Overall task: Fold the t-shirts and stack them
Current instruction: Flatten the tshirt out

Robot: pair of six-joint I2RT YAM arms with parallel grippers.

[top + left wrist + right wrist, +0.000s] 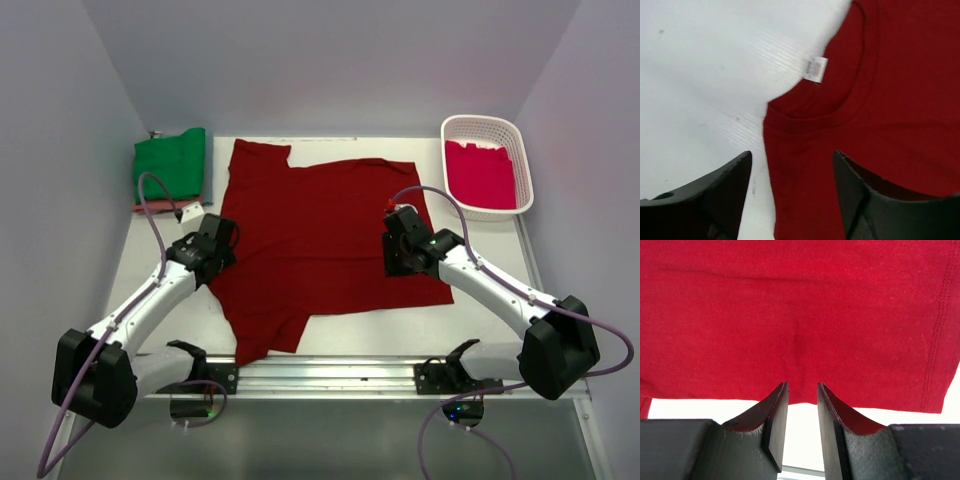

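Red shirt (330, 240) spread flat across the middle of the surface (380, 325), one sleeve trailing toward the near rail, the other reaching toward the far edge. Left fingers (725, 190) wide apart above the collar (825, 117) at the shirt's left edge, gripping nothing; white neck label (816, 69) sticking out past the collar over bare surface. Right fingers (777, 410) a narrow gap apart, nothing between them, tips at an edge of the shirt on its right side. Farther back, in the far left corner, folded green shirt (172, 165) atop a salmon one (150, 207), near the far sleeve. In the far right corner, white basket (485, 122) holding a crimson shirt (480, 175), apart from the red shirt.
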